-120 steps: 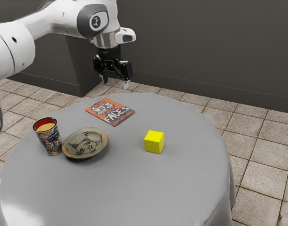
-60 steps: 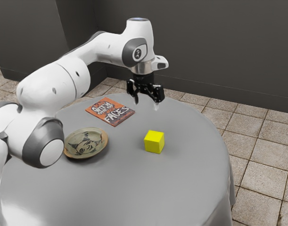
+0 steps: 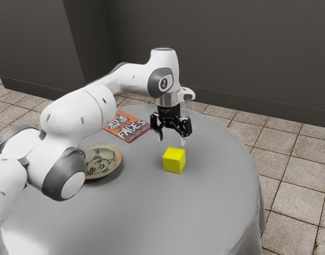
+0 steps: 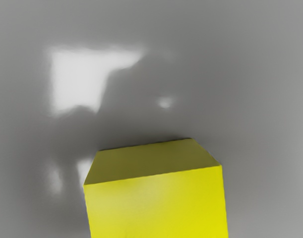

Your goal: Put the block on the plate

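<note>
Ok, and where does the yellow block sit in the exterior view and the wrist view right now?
Exterior view: the yellow block is a little right of center and below the middle, under the open fingers.
Wrist view: the block is at the lower edge, near the middle, cut off there.
Shared landmark: the gray tabletop around it.

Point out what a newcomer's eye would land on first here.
Probably the bright yellow cube, sitting on the gray tablecloth beneath the open black hand. Next, the white Franka arm, reaching in from the exterior view's left and partly hiding the face-painted plate.
</note>
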